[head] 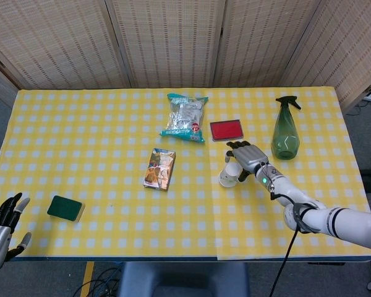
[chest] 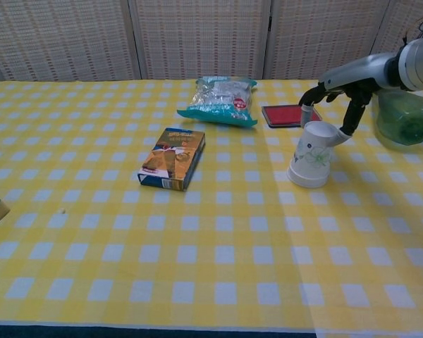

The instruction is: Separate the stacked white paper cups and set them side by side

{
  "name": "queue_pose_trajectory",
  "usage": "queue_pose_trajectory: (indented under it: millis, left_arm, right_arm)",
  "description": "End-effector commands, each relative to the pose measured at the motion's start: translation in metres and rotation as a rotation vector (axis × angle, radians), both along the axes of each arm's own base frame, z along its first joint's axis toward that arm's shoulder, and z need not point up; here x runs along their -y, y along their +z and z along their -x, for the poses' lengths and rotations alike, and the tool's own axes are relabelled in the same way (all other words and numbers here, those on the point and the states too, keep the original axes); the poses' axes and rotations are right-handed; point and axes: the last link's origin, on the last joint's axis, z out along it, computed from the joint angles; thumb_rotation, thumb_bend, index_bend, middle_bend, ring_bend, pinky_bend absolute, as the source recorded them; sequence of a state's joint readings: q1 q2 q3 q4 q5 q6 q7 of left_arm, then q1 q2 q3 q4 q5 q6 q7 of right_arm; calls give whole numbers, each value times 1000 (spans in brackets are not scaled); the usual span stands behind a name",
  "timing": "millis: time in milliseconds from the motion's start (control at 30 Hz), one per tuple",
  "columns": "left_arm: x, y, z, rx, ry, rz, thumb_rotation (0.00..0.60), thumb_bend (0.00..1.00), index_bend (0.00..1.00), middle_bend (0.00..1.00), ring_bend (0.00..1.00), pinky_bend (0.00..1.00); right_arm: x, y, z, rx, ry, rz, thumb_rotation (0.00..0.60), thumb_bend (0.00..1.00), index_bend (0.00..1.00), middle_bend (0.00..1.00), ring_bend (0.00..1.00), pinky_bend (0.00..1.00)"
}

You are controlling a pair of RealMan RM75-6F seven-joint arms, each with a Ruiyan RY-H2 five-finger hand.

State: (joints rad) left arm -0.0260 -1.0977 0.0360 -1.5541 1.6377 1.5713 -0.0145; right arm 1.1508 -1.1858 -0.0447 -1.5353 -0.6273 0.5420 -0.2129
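The stacked white paper cups (head: 230, 175) (chest: 312, 156) stand upside down, leaning slightly, right of the table's middle. My right hand (head: 247, 158) (chest: 336, 91) hovers over their upturned base, fingers spread to either side of it. The thumb tip (chest: 343, 136) touches the cups' upper right edge and a fingertip (chest: 304, 115) sits at the upper left. The cups still rest on the cloth. My left hand (head: 3, 232) hangs off the table's near left corner, fingers apart and holding nothing.
A green spray bottle (head: 285, 133) (chest: 403, 116) lies just right of my right hand. A red pad (head: 226, 130) (chest: 290, 114) lies behind the cups. Further left are a snack bag (head: 185, 117), an orange box (head: 159, 168) and a green sponge (head: 66, 208).
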Motion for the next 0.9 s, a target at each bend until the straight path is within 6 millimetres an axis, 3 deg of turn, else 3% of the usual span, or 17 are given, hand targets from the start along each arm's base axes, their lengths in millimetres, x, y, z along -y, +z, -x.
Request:
queue_pose_trajectory:
  millis: [33,533,900]
  left_arm:
    - [0,-1,0,1,-3,2,600,382,0,0,44,291]
    - [1,-5,-3,-4,-12,12,600,382,0,0,44,291]
    - [0,-12,-4,-24,-8,29,600,381,0,0,44,291]
  right_arm:
    - [0,2,-1,4,1,5,600,264,328,0,0,0]
    - [-7,26,-9,49,12,50,600,286,360,0,0,0]
    - [-18,70,-43,107,84,85,600,294,360,0,0,0]
